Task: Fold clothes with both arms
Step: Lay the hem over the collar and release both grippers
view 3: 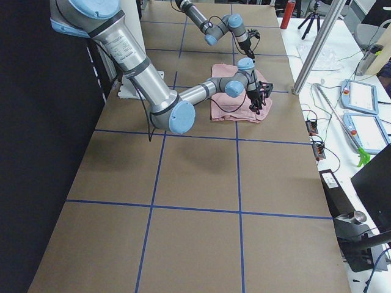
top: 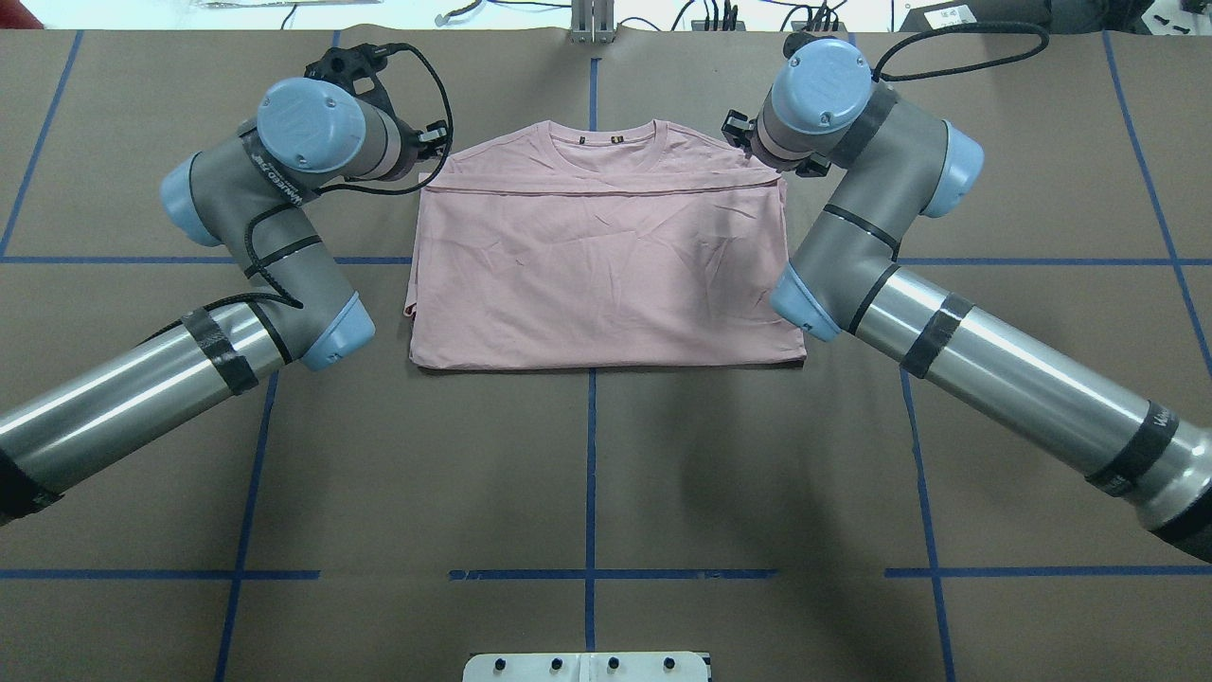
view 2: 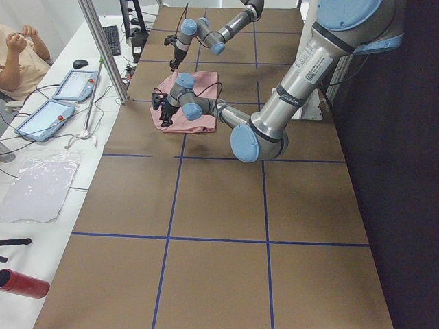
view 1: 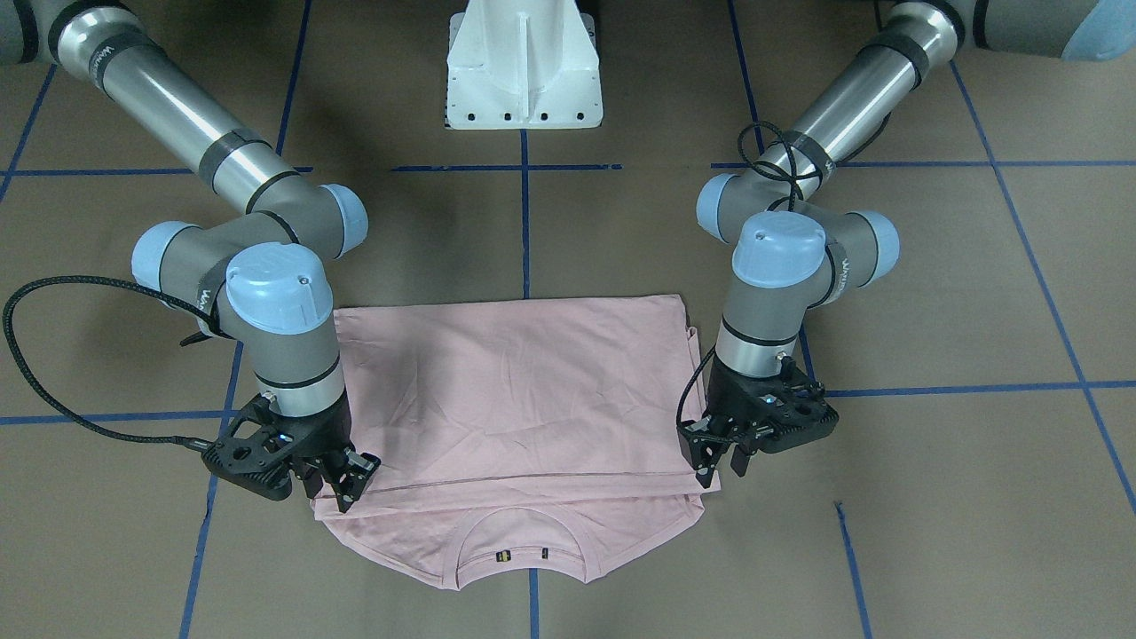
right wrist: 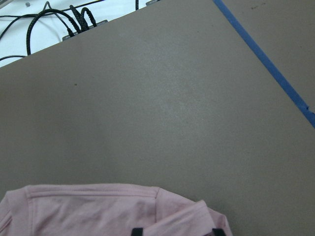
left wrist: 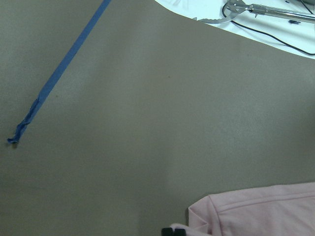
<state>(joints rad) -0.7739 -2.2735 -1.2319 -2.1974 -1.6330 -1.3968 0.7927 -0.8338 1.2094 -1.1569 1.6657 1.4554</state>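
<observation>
Surface: brown paper-covered table (top: pixel 587 474) with a blue tape grid; white pedestal base (view 1: pixel 524 80) at the robot's side.
T-shirt: pale pink T-shirt (top: pixel 606 275), mid-table, lying flat with the print out of sight. The lower half is doubled over the upper. The hem edge (view 1: pixel 532 485) lies straight across, just short of the ribbed neck (top: pixel 615 142) on the far side from the base.
Left gripper: left gripper (view 1: pixel 721 463) is at the left corner of the hem edge, pointing down. The fingers appear parted, with nothing seen clamped.
Right gripper: right gripper (view 1: pixel 335 486) is over the right corner. In the wrist view the fingertips (right wrist: pixel 137 231) stand apart above the cloth and appear to hold none of it.
Step in hand: judged as the end of the bottom-to-top fold, with the hem laid down and let go.
Next move: likely lifting both grippers clear without snagging the hem. A further fold would need fresh, matched grips on the stacked layers, kept level so that the edges stay square.
</observation>
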